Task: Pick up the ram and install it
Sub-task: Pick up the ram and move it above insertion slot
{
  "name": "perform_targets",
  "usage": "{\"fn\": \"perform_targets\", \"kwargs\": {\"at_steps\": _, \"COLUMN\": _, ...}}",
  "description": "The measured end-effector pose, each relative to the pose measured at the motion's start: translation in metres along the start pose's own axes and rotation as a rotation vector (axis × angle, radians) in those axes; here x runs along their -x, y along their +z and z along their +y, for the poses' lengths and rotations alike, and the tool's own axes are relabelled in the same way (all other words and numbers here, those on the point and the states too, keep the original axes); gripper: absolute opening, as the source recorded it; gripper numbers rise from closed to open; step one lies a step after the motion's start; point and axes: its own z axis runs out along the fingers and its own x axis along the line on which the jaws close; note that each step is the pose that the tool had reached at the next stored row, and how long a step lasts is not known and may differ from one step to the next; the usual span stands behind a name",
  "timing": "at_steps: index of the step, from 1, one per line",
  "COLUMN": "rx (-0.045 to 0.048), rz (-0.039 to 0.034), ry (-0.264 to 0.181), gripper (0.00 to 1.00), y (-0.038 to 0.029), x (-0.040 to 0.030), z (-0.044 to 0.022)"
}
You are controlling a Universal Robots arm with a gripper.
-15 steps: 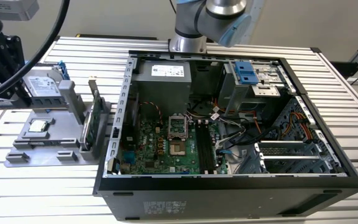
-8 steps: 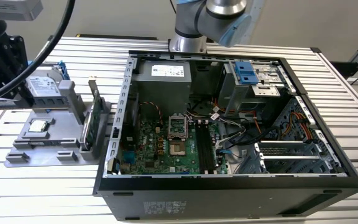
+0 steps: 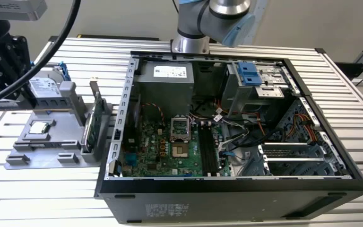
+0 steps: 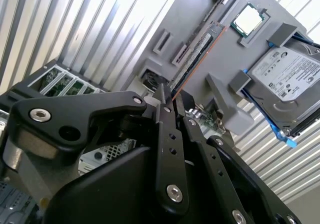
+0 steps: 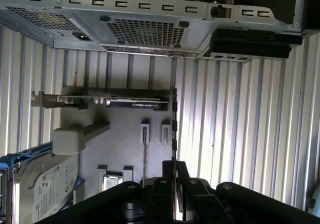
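Slatted tabletop [image 3: 43, 189] beside open case [image 3: 232, 185], claw [image 4: 172, 101] pinched tight on ram [image 4: 197, 54] above holder [image 4: 200, 4].

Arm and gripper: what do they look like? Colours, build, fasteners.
The arm is silver-grey metal with rounded joints, one closed by a light-blue cap. In both wrist views the gripper is matt black, built from flat jointed link bars with rounded ends and pinned with silver screw heads.
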Motion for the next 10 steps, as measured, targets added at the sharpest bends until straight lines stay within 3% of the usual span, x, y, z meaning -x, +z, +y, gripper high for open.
{"fn": "perform_targets", "kwargs": {"at_steps": 6, "rx": -0.0012, "rz": 0.0001, "ry": 0.0, "gripper": 0.0, "y": -0.0096, "x": 0.0001, "z": 0.0006}}
{"fn": "perform_targets", "kwargs": {"at_steps": 10, "rx": -0.0012, "rz": 0.0003, "ry": 0.0, "gripper": 0.0, "y": -0.0106, "x": 0.0003, "z": 0.0024}}
